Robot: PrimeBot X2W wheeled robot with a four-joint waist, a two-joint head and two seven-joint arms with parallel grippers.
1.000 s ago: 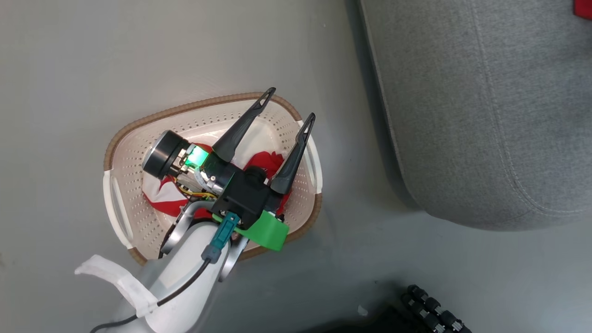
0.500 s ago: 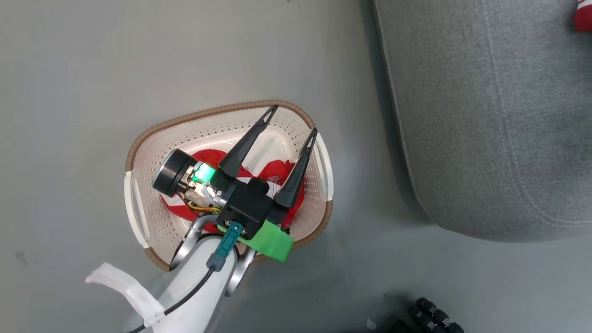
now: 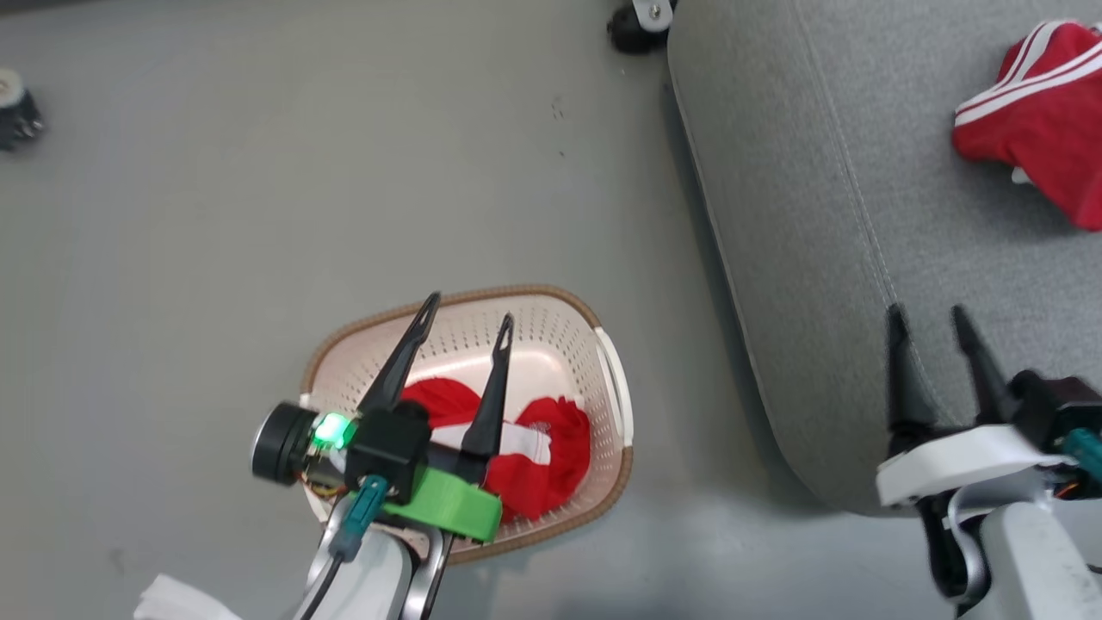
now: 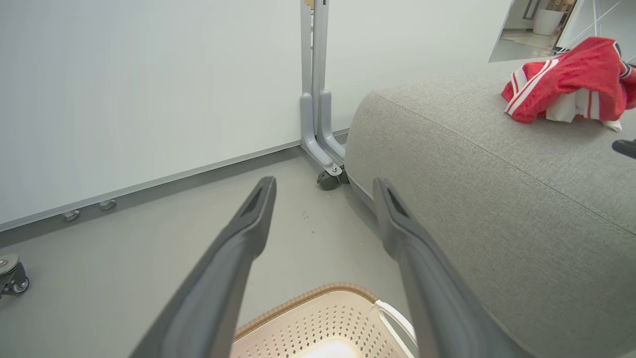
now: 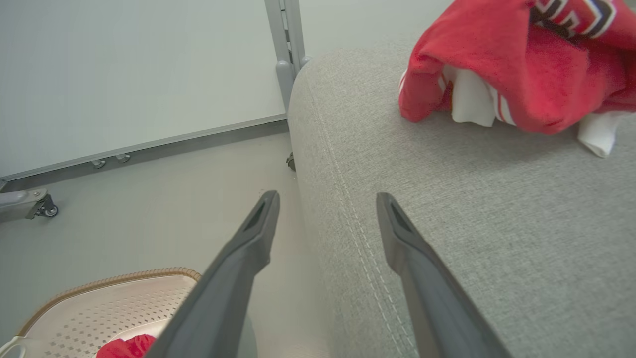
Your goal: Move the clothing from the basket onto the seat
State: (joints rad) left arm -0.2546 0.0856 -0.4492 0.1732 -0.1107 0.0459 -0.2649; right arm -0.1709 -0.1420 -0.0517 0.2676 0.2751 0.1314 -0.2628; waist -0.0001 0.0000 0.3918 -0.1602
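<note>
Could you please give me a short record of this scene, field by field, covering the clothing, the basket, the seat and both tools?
basket: upright on the floor, left of the seat in the head view
clothing in basket: red-and-white bundle
clothing on seat: red garment with white stripes, lying apart from both tools
left tool: open, empty, above the basket
right tool: open, empty, over the seat's edge
task status: partly done
</note>
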